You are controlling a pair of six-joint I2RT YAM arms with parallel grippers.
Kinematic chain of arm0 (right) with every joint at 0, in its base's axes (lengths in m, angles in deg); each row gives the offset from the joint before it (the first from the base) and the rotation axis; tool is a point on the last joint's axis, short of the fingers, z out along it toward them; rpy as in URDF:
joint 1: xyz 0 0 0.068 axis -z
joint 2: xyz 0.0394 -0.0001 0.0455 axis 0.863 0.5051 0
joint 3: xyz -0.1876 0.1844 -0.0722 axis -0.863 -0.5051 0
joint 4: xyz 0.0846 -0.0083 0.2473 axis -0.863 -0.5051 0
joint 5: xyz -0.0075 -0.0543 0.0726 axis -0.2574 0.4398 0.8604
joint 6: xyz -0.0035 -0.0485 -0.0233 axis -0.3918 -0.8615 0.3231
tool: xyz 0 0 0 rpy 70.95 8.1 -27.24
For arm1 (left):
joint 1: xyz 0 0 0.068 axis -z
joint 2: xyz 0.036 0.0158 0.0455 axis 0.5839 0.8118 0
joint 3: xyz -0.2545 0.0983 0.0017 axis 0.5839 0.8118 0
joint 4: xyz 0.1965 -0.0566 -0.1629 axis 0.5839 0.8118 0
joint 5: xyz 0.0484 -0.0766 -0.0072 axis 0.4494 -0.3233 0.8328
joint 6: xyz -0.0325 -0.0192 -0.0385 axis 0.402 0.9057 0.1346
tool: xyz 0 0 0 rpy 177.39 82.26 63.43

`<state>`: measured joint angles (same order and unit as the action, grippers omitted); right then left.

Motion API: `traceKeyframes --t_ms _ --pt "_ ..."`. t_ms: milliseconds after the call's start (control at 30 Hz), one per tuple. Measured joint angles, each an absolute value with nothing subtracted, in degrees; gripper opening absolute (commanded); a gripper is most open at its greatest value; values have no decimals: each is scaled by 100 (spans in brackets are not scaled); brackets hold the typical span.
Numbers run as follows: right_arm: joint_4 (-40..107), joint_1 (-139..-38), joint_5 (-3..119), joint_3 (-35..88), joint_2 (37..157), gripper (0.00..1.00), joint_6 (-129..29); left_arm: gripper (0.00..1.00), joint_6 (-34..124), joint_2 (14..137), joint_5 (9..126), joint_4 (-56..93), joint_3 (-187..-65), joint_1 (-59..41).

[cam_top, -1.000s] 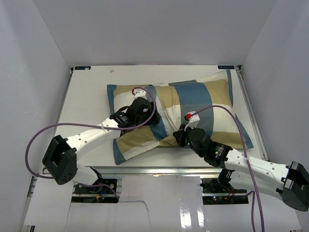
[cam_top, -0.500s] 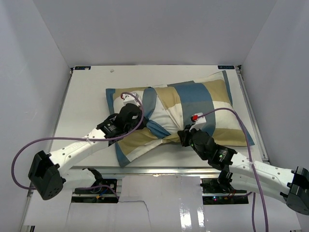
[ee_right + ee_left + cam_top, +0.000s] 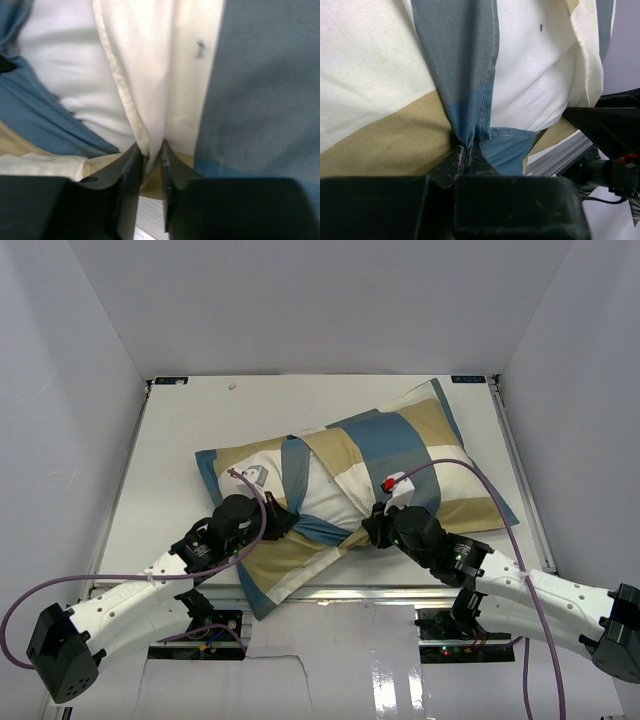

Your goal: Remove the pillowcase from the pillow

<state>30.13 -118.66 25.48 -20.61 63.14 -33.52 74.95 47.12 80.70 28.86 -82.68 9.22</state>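
The pillowcase [image 3: 400, 440], in blue, tan and cream blocks, lies crumpled across the table and still wraps most of the pillow. The white pillow [image 3: 325, 490] shows through the opening in the middle. My left gripper [image 3: 283, 523] is at the near-left side of that opening. In the left wrist view, the left gripper [image 3: 466, 150] is shut on a pinched dark blue edge of the pillowcase [image 3: 460, 65]. My right gripper [image 3: 368, 530] sits at the near-right side of the opening. In the right wrist view, the right gripper [image 3: 150, 152] stands narrowly open with a cream fold of the pillowcase [image 3: 150, 75] hanging loosely between its jaws.
The near corner of the bundle overhangs the metal rail [image 3: 330, 592] at the table's front edge. White walls [image 3: 60, 440] enclose the table on the left, right and back. Bare tabletop [image 3: 190, 420] lies at the far left.
My left arm closed on the blue edge and pulled back to the near left, dragging and twisting the bundle that way. The right jaws, shut before, have parted a little.
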Motion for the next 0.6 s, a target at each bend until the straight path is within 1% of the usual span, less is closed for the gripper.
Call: traceKeyframes --t_ms 33,133,433,500,600 --pt "2945 -11866 2688 -1991 6314 38 -3424 0 7447 4701 7968 2749 -8178 918" --pt "2746 -11862 3173 -1717 6303 47 -3640 0 7276 4758 7753 2545 -8137 913" --pt "2532 -11862 4194 -1025 6161 54 -3953 0 6743 4629 7426 2414 -8152 902" --pt "2573 -11862 4386 -889 6242 58 -3981 0 6679 4419 7417 2366 -8121 902" --pt "2729 -11862 4622 -609 6631 59 -4064 0 6662 4080 7467 2283 -7995 902"
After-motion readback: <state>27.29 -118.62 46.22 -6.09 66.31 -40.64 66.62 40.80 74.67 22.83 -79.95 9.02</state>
